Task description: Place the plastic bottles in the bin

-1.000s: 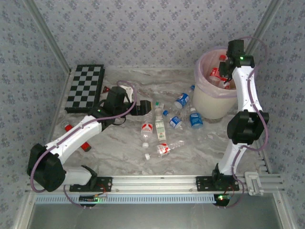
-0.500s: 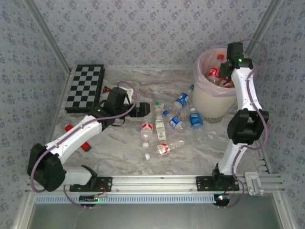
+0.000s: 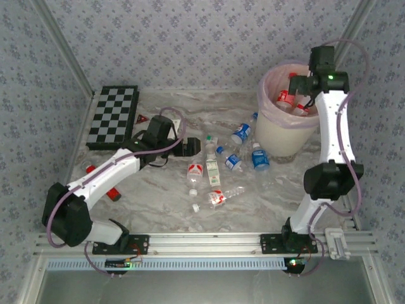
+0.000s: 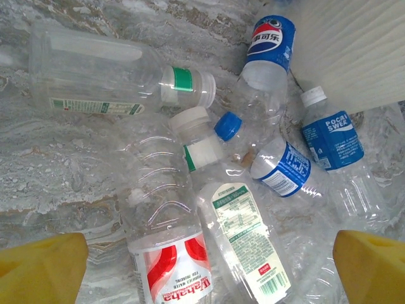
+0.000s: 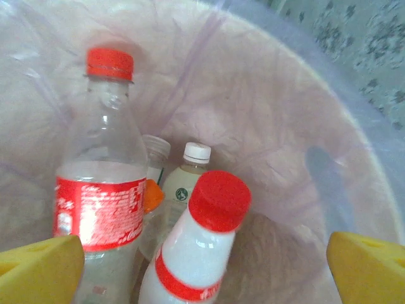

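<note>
Several plastic bottles (image 3: 218,166) lie scattered mid-table. My left gripper (image 3: 190,147) hovers open just left of them. In the left wrist view its yellow fingertips (image 4: 41,269) straddle a red-labelled bottle (image 4: 168,266) and a green-labelled one (image 4: 243,240); blue-labelled bottles (image 4: 332,136) lie beyond, near the bin. The bin (image 3: 288,130), cream with a pink liner, stands at the back right. My right gripper (image 3: 302,85) hangs open over it. Inside the liner (image 5: 272,95) stand a red-capped clear bottle (image 5: 104,190) and a white red-capped bottle (image 5: 202,247), loose below the open fingers (image 5: 370,266).
A black-and-white chequered board (image 3: 112,117) lies at the back left, with a small red object (image 3: 142,120) beside it. One more red item rests near the left wall. An aluminium rail (image 3: 209,240) runs along the near edge.
My right gripper has gone from shut to open over the bin, its bottle now lies loose inside, and the arm has risen. The left gripper has barely moved.
</note>
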Controlling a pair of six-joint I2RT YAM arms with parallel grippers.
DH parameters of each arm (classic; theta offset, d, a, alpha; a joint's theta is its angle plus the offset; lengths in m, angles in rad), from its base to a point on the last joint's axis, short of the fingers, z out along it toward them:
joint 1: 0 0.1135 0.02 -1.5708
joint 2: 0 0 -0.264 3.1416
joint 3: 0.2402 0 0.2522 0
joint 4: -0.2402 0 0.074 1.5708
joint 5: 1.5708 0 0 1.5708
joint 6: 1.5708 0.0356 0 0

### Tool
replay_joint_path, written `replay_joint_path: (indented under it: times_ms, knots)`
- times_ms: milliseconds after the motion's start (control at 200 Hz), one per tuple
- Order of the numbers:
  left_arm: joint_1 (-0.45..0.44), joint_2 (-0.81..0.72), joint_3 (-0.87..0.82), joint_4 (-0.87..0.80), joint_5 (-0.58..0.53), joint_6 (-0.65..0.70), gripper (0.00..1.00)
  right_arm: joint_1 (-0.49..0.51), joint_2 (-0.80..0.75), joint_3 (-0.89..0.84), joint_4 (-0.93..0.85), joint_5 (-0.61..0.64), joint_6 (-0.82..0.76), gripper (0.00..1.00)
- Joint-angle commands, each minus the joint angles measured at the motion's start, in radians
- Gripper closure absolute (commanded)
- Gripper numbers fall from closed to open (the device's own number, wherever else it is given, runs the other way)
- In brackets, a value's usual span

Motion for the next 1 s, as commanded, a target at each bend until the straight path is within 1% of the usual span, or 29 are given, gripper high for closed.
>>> replay_joint_path:
  times_ms: [0,65,125,180,245,310,400,455,635,790,900,995]
  knots:
    - [-0.006,0.023,0.048,-0.028,0.023,0.017,0.01,0.004,-0.111,-0.001,-0.042,-0.084,0.038,0.00]
    - [-0.008,0.037,0.070,-0.046,0.031,0.049,0.01,0.000,-0.175,-0.062,-0.016,-0.177,0.064,0.00]
    - [-0.011,0.059,0.107,-0.062,0.044,0.089,0.01,-0.013,-0.237,-0.135,0.018,-0.297,0.098,0.00]
    - [-0.019,0.091,0.146,-0.068,0.070,0.135,0.01,-0.022,-0.298,-0.214,0.064,-0.396,0.132,0.00]
    - [-0.030,0.147,0.201,-0.072,0.106,0.194,0.01,-0.033,-0.366,-0.311,0.121,-0.479,0.172,0.00]
    - [-0.032,0.212,0.249,-0.046,0.172,0.209,0.01,-0.041,-0.429,-0.394,0.162,-0.519,0.202,0.02]
    - [-0.034,0.317,0.306,0.026,0.263,0.181,0.01,-0.059,-0.502,-0.475,0.172,-0.538,0.221,0.05]
    - [-0.044,0.385,0.362,0.033,0.283,0.183,0.01,-0.078,-0.543,-0.506,0.167,-0.551,0.228,0.06]
    - [-0.099,0.612,0.609,-0.088,0.238,0.262,0.01,-0.128,-0.640,-0.581,0.175,-0.616,0.256,0.08]
    - [-0.144,0.763,0.791,-0.177,0.125,0.322,0.01,-0.150,-0.670,-0.620,0.178,-0.633,0.263,0.08]
    - [-0.167,0.854,0.884,-0.226,0.048,0.347,0.01,-0.161,-0.665,-0.626,0.192,-0.643,0.265,0.08]
    - [-0.183,0.936,1.000,-0.283,-0.010,0.366,0.01,-0.165,-0.660,-0.628,0.209,-0.646,0.268,0.08]
